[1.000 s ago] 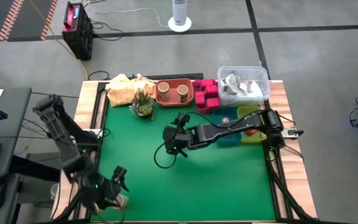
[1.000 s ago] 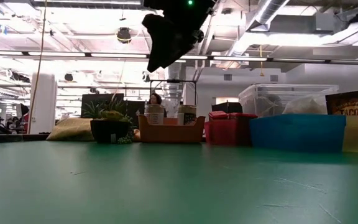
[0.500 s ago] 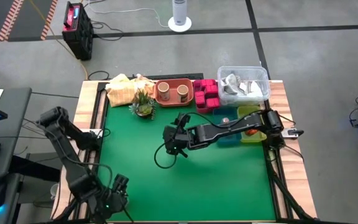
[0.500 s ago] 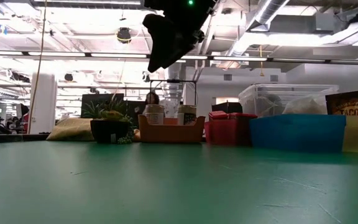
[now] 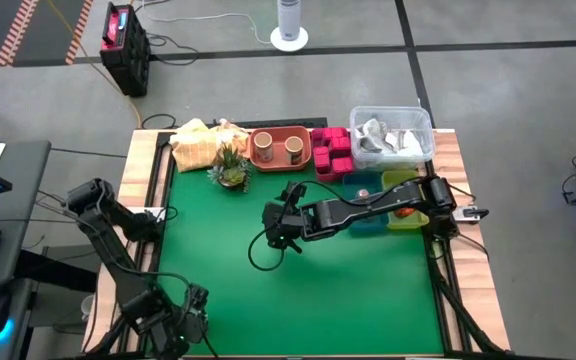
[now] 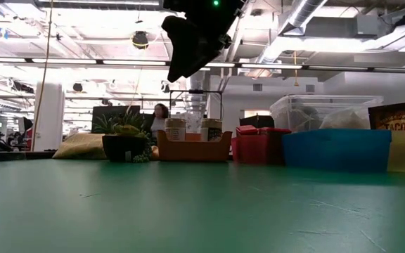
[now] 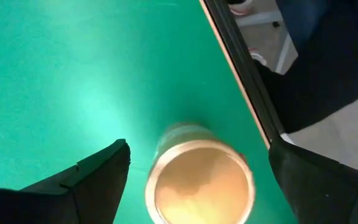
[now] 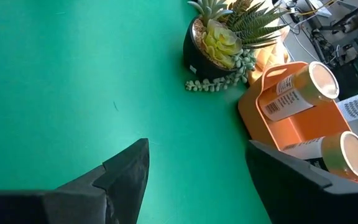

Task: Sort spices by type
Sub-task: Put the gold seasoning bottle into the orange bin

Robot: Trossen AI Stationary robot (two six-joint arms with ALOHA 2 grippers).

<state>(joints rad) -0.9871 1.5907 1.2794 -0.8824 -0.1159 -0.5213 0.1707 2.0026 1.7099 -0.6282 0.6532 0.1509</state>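
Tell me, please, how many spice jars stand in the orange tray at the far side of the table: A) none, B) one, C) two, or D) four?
C: the high view shows two spice jars side by side in the orange tray, and the right wrist view shows the same pair.

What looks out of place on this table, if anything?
One spice jar stands alone near the left front corner of the table, between the open jaws of the left gripper, far from the two other jars in the orange tray. Nothing looks spilled or damaged.
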